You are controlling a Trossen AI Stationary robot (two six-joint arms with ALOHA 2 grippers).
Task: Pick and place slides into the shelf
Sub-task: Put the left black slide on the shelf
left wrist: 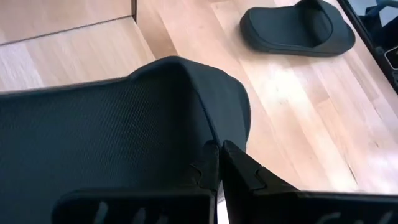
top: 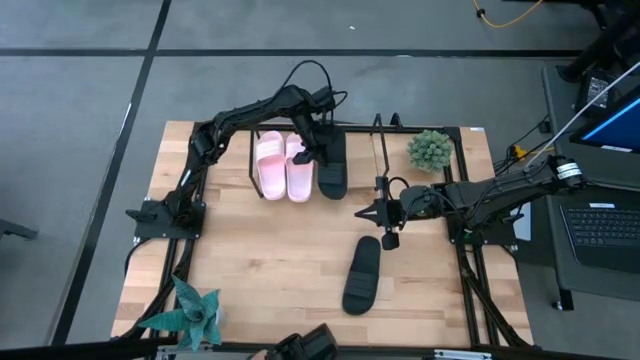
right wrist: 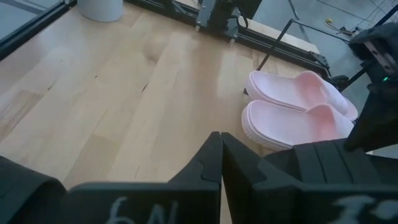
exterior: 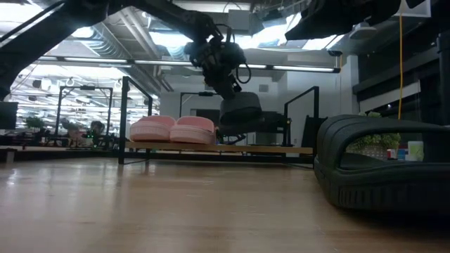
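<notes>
From the high view you look straight down on the whole wooden table [top: 270, 250], with the shelf [top: 380, 150] toward its far edge. The low view puts you at tabletop height, facing level across the boards toward that same shelf [exterior: 211, 148] and the room behind; a black slide [exterior: 383, 165] sits very close to this lens. Your left wrist camera looks down past its own fingers [left wrist: 239, 168], tight against a black slide [left wrist: 112, 130], with the other black slide [left wrist: 298, 28] farther off. Your right wrist camera faces across the table toward the pink slides [right wrist: 298, 102], which the high and low views also share.
</notes>
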